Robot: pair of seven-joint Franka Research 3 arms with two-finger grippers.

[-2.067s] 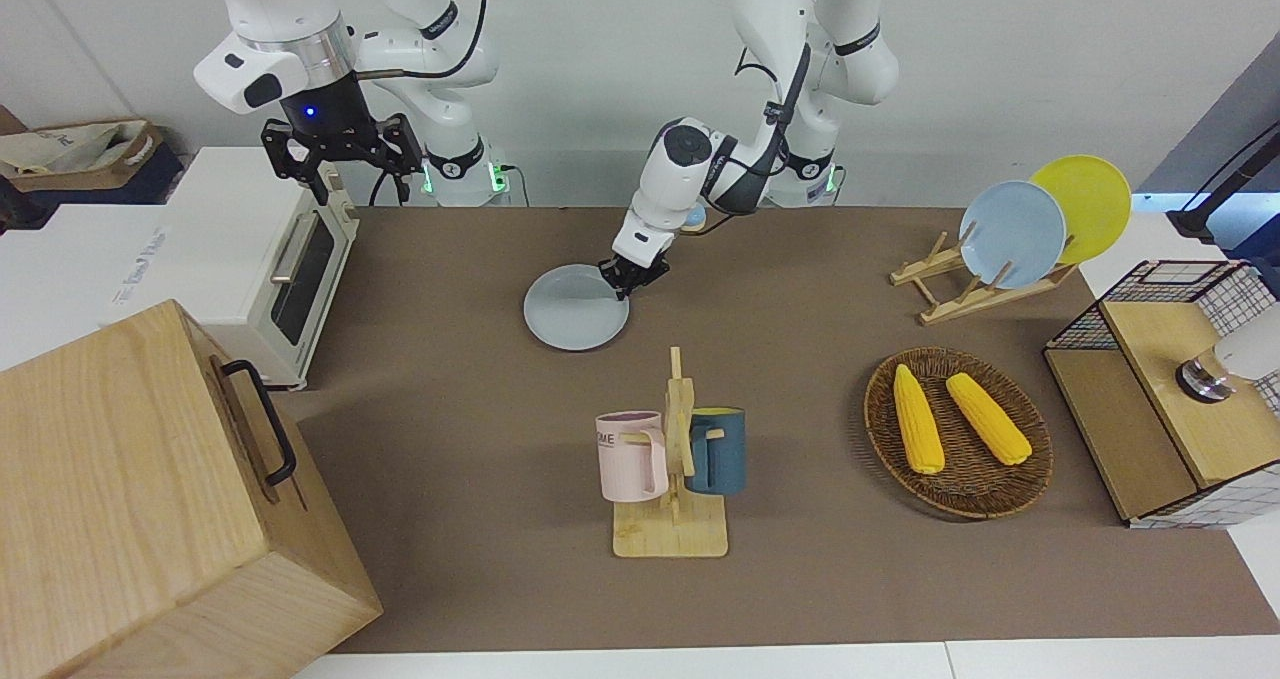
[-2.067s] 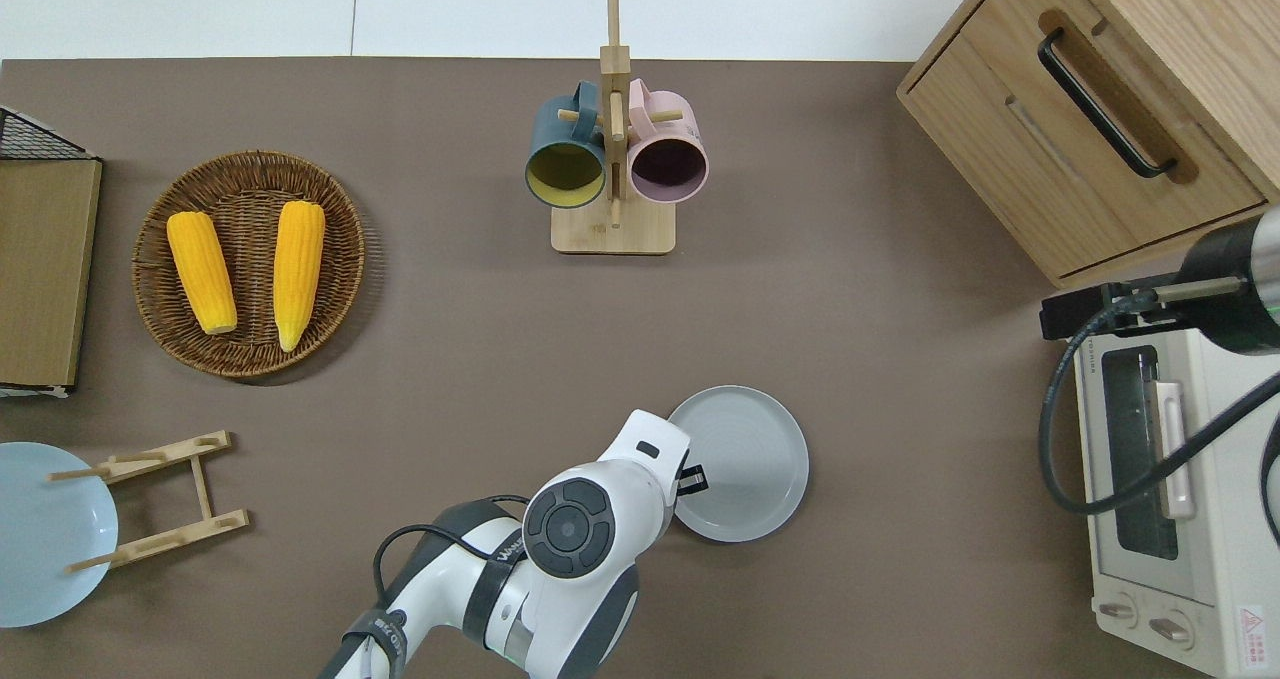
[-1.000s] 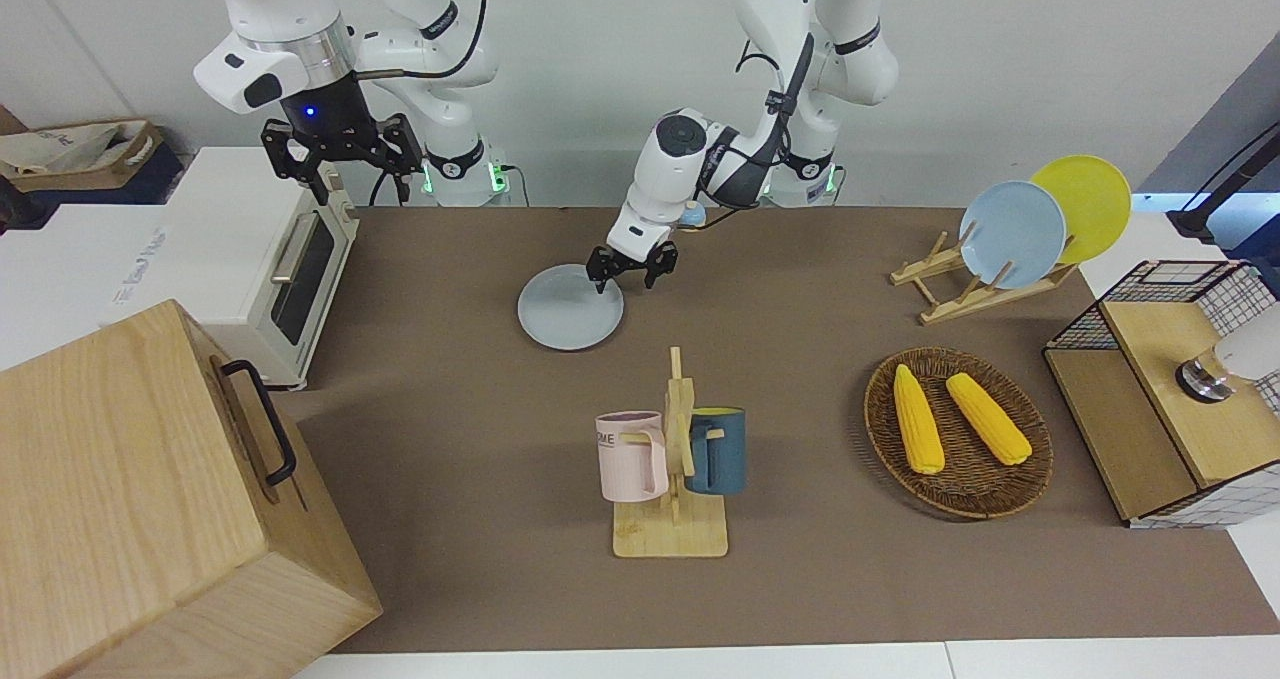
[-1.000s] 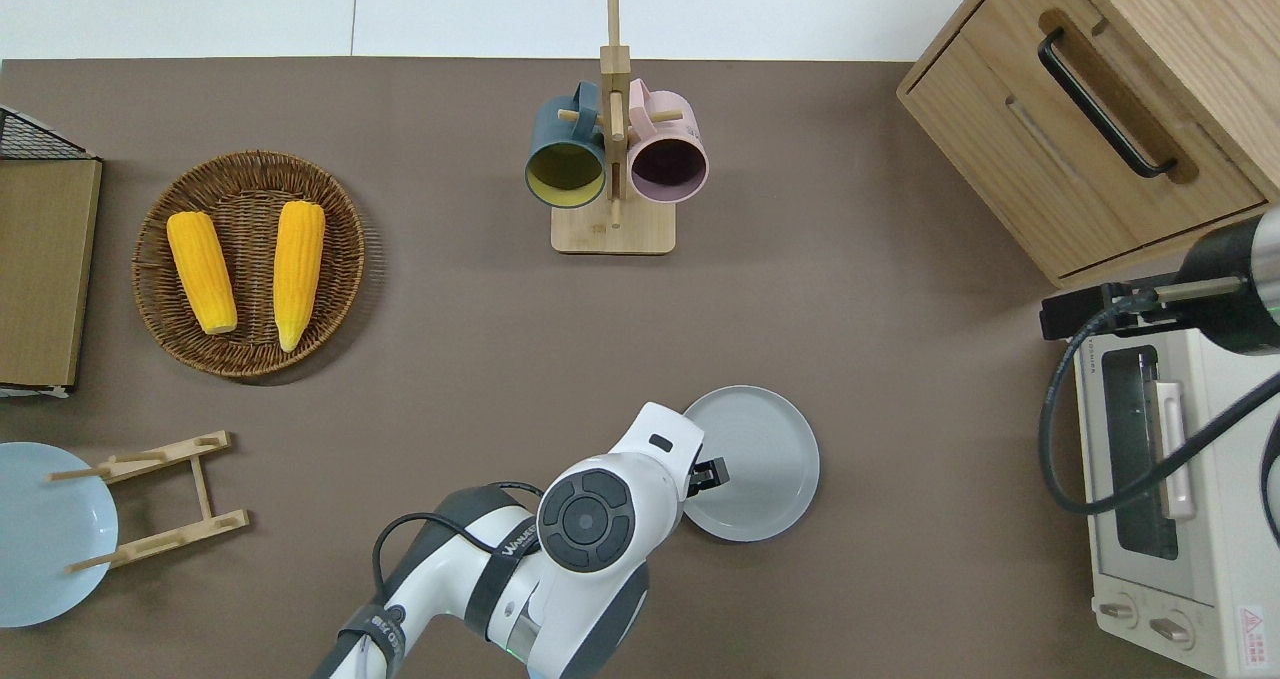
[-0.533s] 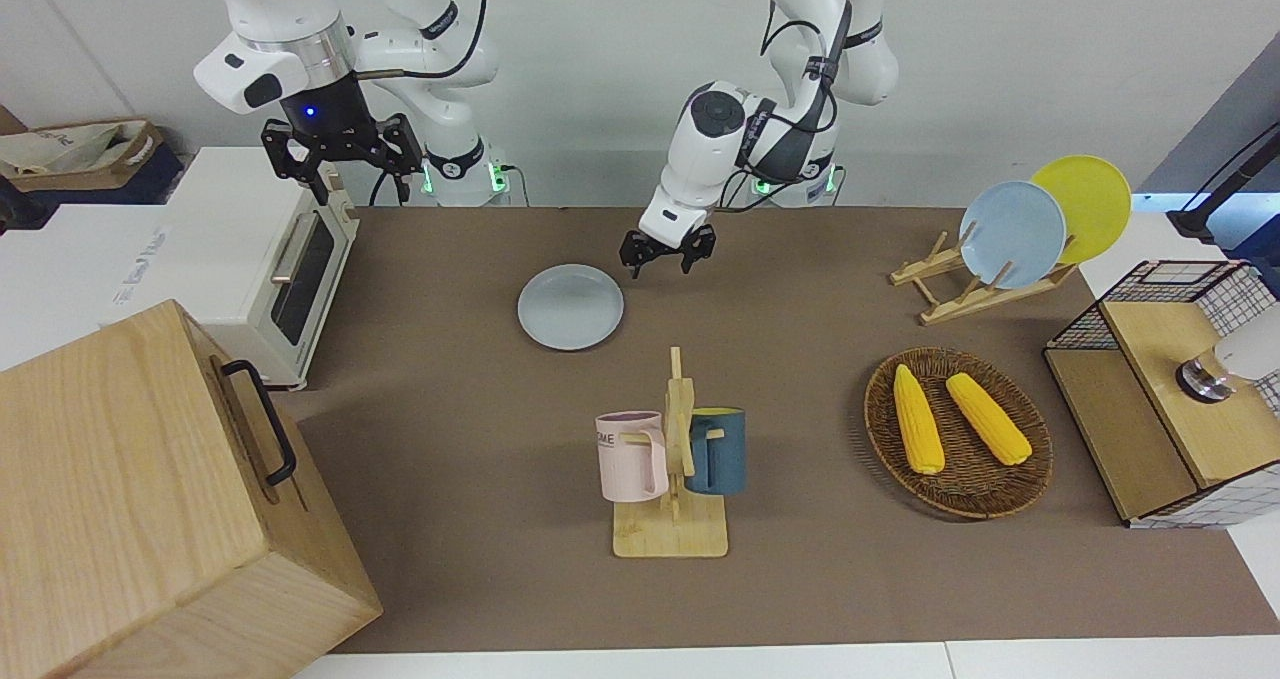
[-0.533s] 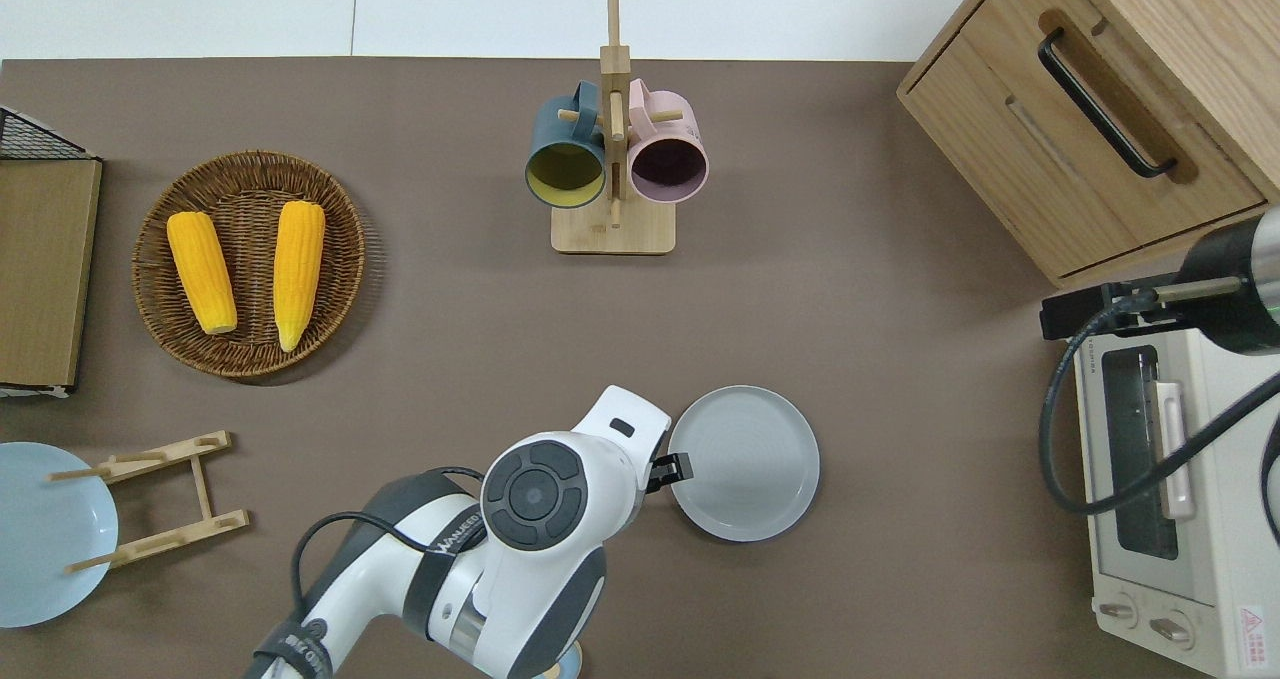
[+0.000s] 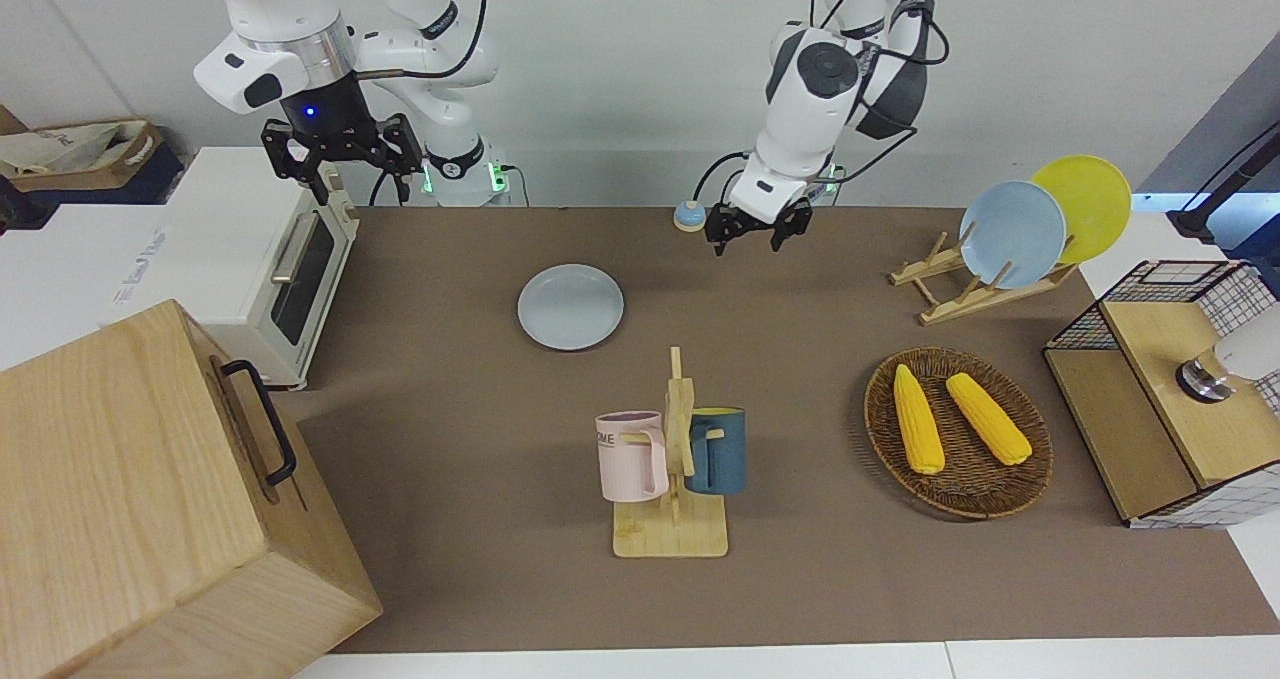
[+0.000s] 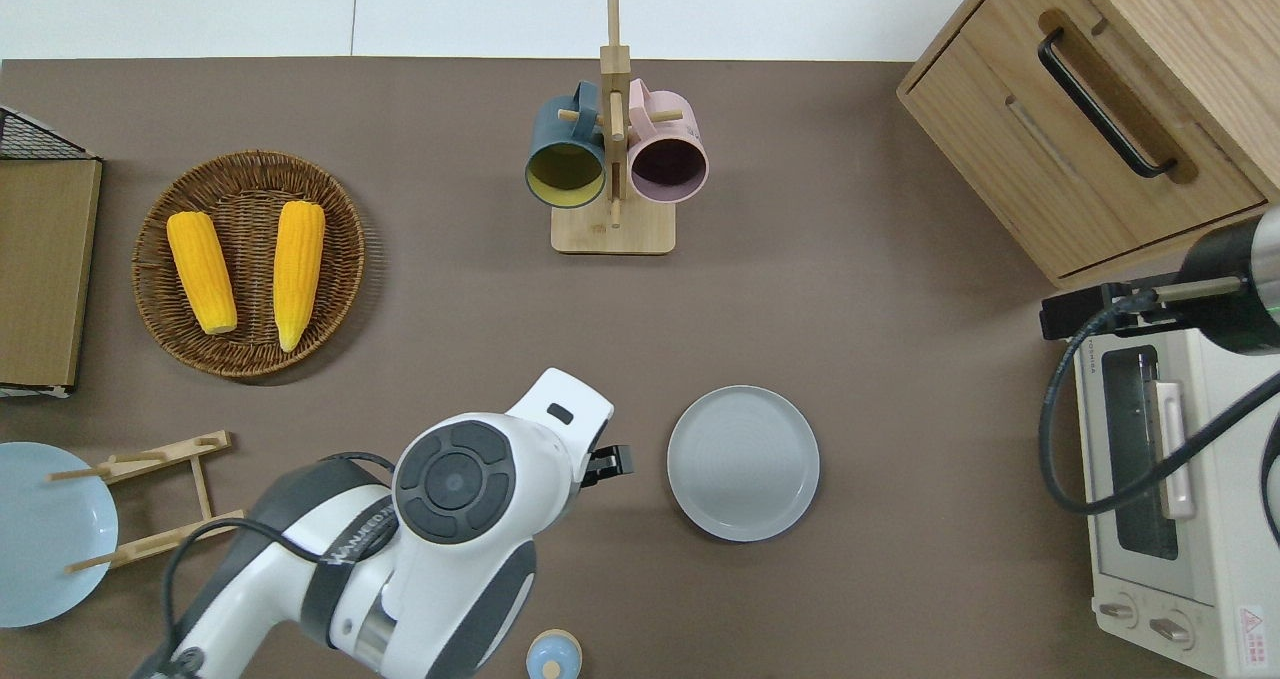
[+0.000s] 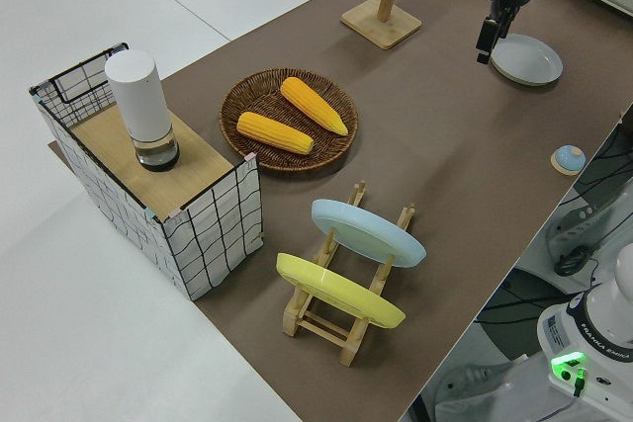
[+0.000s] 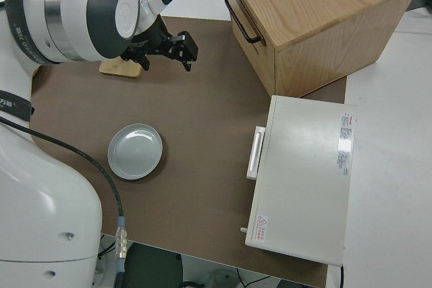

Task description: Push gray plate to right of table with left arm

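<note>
The gray plate (image 7: 570, 306) lies flat on the brown table (image 7: 480, 379), in the middle part and nearer to the robots than the mug rack; it also shows in the overhead view (image 8: 743, 463) and the right side view (image 10: 135, 151). My left gripper (image 7: 747, 241) is open and empty. It hangs in the air, clear of the plate, over bare table beside the plate toward the left arm's end (image 8: 610, 462). My right arm is parked, its gripper (image 7: 340, 171) open.
A mug rack (image 7: 675, 459) holds a pink and a blue mug. A wicker basket (image 7: 958, 429) holds two corn cobs. A plate rack (image 7: 975, 284) holds sky-blue and yellow plates. A toaster oven (image 7: 270, 259), a wooden cabinet (image 7: 150, 499), a wire crate (image 7: 1170, 379) and a small blue knob (image 8: 553, 656) stand around.
The left gripper nudged the plate slightly toward the right arm's end, then rose off it and drew back toward the left arm's end. The plate has lain still since.
</note>
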